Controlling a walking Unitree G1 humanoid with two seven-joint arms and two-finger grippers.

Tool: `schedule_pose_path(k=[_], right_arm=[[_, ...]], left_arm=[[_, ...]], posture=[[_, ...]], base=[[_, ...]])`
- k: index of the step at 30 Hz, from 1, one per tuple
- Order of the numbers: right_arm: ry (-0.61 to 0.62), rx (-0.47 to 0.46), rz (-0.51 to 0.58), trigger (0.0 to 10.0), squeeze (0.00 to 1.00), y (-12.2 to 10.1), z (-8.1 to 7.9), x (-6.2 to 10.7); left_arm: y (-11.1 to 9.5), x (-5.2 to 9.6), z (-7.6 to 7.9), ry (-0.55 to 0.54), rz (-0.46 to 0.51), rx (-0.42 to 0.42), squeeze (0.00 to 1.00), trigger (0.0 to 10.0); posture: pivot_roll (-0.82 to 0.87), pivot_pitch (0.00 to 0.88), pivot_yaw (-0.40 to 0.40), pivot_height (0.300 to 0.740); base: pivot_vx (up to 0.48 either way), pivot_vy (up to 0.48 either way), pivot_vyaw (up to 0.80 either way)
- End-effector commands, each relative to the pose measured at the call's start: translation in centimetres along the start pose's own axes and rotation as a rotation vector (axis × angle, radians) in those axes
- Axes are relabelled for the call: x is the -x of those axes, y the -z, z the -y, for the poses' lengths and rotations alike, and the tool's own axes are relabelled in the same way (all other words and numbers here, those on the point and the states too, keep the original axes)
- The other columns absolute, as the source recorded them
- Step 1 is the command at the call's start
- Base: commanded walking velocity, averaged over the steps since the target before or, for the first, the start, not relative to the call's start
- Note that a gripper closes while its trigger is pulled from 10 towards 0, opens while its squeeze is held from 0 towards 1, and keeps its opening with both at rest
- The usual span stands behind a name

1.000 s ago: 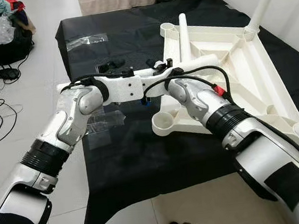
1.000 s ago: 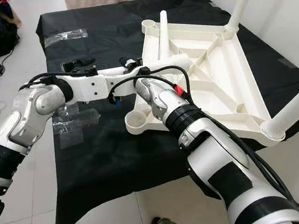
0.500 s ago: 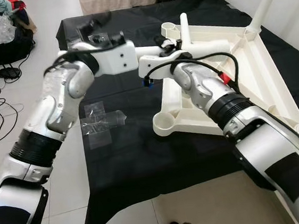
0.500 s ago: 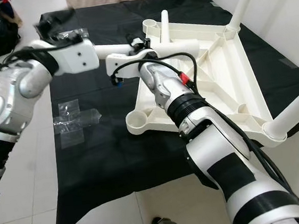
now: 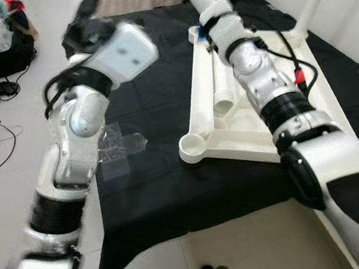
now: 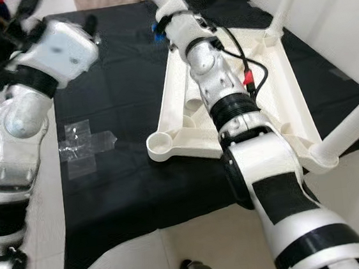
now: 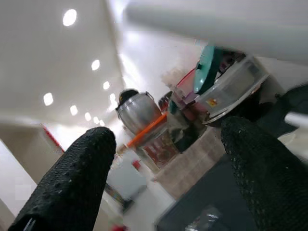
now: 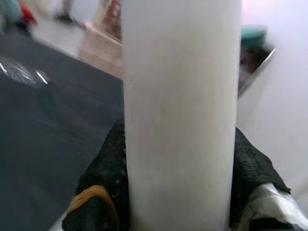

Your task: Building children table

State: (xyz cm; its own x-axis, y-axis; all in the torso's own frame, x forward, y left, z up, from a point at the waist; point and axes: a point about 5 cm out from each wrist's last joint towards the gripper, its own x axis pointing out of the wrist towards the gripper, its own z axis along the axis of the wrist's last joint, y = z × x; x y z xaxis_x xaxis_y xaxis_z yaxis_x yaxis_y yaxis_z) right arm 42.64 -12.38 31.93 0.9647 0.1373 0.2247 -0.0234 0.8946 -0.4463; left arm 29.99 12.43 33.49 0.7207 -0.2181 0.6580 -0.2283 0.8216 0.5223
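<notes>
**Operator:** Cloth first, then everything down to the smallest piece. What do you have?

**Spotter:** Black cloth (image 5: 164, 174) covers the table in front of you, and the white tabletop (image 5: 231, 138) lies upside down on it, ribbed underside up. Two table legs are already standing in its corner sockets, one at the far corner (image 6: 287, 1) and one at the near right corner (image 6: 352, 123). The near left socket (image 5: 192, 148) is an open ring.

**Operator:** Where are my arms?

**Spotter:** Your right arm (image 5: 271, 92) reaches up over the tabletop. Your left arm (image 5: 76, 132) is raised above the cloth's left part, blurred with motion.

**Operator:** And the loose leg?

**Spotter:** Your right gripper (image 8: 180, 168) is clenched around the white table leg (image 8: 180, 96); the wrist view has the black fingers pressed against both sides of the tube. From the head cameras you see the leg slanting down from the top of the frame to your right gripper.

**Operator:** Left gripper?

**Spotter:** Your left gripper (image 7: 168, 168) is released, fingers (image 7: 72, 183) spread wide apart, nothing between them. Its camera looks up at ceiling lights and shelves.

**Operator:** Anything smaller?

**Spotter:** A cross of clear tape lies on the cloth beside your left arm.
</notes>
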Motion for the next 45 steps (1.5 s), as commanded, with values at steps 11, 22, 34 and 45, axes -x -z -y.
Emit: schedule_pose_path(k=[11,22,34,45], right_arm=[[-0.306,-0.814,0.362,10.0,0.0,-6.1,-0.5,1.8],[-0.551,-0.967,0.485,10.0,0.0,-7.5,-0.9,5.5],[-0.611,-0.932,0.349,10.0,0.0,-3.3,-4.6,8.8],[-0.502,-0.75,0.41,10.0,0.0,-3.3,-4.3,11.7]], left_arm=[[5.1,7.6,2.5,0.171,-0.343,0.512,0.0,10.0],[3.5,7.7,3.5,0.319,-0.346,0.759,0.0,10.0],[2.4,9.0,5.1,0.452,-0.371,0.834,0.0,10.0],[1.2,10.9,6.2,0.496,-0.41,0.853,0.0,10.0]], posture=[[0.02,0.122,-0.05,0.74],[0.01,0.098,-0.052,0.74],[0.02,0.081,-0.054,0.74],[0.02,0.06,-0.058,0.74]], base=[[0.0,0.0,0.0],[0.0,0.0,0.0],[0.0,0.0,0.0],[0.0,0.0,0.0]])
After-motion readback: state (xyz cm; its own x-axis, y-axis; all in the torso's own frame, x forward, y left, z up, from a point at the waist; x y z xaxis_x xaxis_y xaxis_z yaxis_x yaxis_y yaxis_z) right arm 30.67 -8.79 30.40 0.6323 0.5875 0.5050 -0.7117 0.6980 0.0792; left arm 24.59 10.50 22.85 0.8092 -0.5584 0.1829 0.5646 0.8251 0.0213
